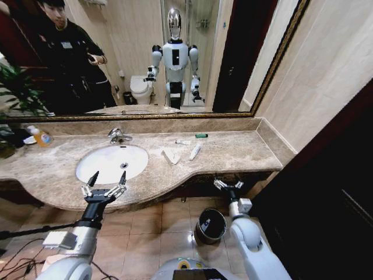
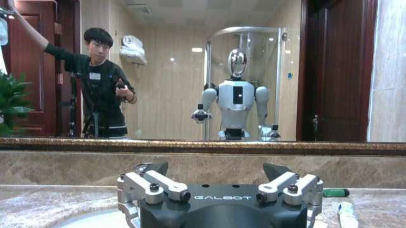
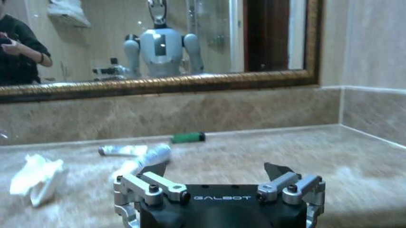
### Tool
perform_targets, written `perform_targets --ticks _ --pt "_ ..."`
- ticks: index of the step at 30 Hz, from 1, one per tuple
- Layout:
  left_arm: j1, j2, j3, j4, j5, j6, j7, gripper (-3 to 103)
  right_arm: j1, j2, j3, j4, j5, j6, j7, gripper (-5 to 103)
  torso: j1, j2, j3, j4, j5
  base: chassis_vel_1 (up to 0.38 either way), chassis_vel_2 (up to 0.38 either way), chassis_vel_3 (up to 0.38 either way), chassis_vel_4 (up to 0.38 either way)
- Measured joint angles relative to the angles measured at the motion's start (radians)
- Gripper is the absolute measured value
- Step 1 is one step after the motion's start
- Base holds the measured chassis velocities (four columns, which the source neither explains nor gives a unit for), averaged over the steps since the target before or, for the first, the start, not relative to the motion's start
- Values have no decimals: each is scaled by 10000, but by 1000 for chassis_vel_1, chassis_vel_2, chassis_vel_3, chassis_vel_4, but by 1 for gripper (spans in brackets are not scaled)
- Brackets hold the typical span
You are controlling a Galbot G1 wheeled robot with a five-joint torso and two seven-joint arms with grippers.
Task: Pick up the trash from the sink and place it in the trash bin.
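The trash lies on the marble countertop point(image 1: 233, 153) to the right of the sink point(image 1: 111, 162), not in the basin: a folded white paper wrapper point(image 1: 171, 156), a white tube point(image 1: 194, 152), a smaller tube point(image 1: 182, 142) and a tiny green piece point(image 1: 201, 135). My left gripper point(image 1: 106, 178) hovers open over the sink's front rim, holding nothing. My right gripper point(image 1: 228, 184) is open at the counter's front edge, above the trash bin point(image 1: 211, 225) on the floor. The right wrist view shows the wrapper point(image 3: 35, 178), tubes point(image 3: 152, 156) and green piece point(image 3: 188, 137) beyond the right gripper point(image 3: 216, 173).
A chrome faucet point(image 1: 118, 136) stands behind the basin. A bottle of orange liquid point(image 1: 41, 137) sits at the counter's far left, beside a plant point(image 1: 14, 93). A large mirror point(image 1: 151, 52) backs the counter. A wall closes off the right side.
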Motion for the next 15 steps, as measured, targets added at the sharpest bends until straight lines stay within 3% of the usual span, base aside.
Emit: perform_targets --ticks 15 --pt "0 0 0 0 0 0 0 100 3199 326 -1712 -1829 -3 -938 158 100 0 0 1 1 -1 0 0 0 0"
